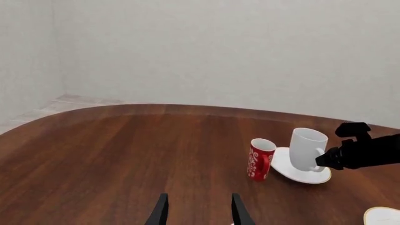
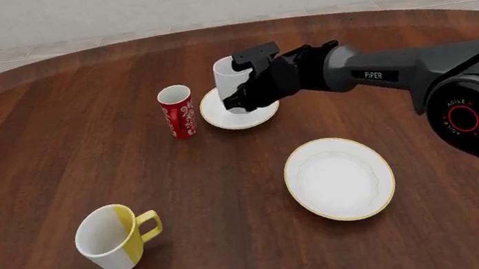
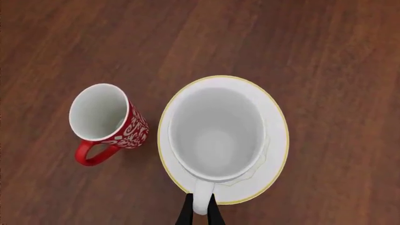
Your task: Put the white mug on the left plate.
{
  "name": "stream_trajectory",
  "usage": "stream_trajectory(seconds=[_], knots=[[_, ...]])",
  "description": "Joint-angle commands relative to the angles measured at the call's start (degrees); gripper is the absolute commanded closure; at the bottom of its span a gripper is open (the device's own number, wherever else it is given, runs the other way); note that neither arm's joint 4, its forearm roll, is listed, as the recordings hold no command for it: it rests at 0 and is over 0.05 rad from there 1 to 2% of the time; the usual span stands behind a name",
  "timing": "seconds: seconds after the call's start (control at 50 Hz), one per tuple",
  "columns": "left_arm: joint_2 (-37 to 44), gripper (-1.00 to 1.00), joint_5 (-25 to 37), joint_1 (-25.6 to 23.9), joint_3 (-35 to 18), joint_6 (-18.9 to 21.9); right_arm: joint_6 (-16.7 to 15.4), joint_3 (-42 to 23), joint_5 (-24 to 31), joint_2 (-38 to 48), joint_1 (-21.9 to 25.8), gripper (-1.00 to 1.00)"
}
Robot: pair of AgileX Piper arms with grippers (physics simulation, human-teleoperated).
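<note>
The white mug (image 2: 230, 80) is upright over the left plate (image 2: 218, 118), a small gold-rimmed saucer at the table's middle back. Whether its base touches the plate I cannot tell. My right gripper (image 2: 248, 95) reaches in from the right, shut on the mug's handle. In the right wrist view the mug (image 3: 216, 131) sits inside the plate's (image 3: 273, 122) rim, and the gripper (image 3: 200, 213) pinches the handle. The left wrist view shows the mug (image 1: 307, 147), the plate (image 1: 282, 165) and the right gripper (image 1: 328, 159) from afar. My left gripper (image 1: 198, 216) hangs open and empty at the near left.
A slim red patterned cup (image 2: 176, 111) stands just left of the small plate. A larger gold-rimmed plate (image 2: 339, 178) lies right of centre, nearer me. A white and yellow mug (image 2: 112, 238) leans at the near left. The table's far edge curves behind.
</note>
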Motion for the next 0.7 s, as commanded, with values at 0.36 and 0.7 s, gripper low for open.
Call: stream_trajectory(seconds=[0.36,0.7], knots=[[0.00,-1.00,0.18,-0.26,0.39,0.03,-0.10,-0.48,0.30,0.40,0.17,1.00],[0.00,-1.00,0.35,-0.28,0.34,-0.01,-0.04,-0.56,0.32,0.85,0.23,1.00]])
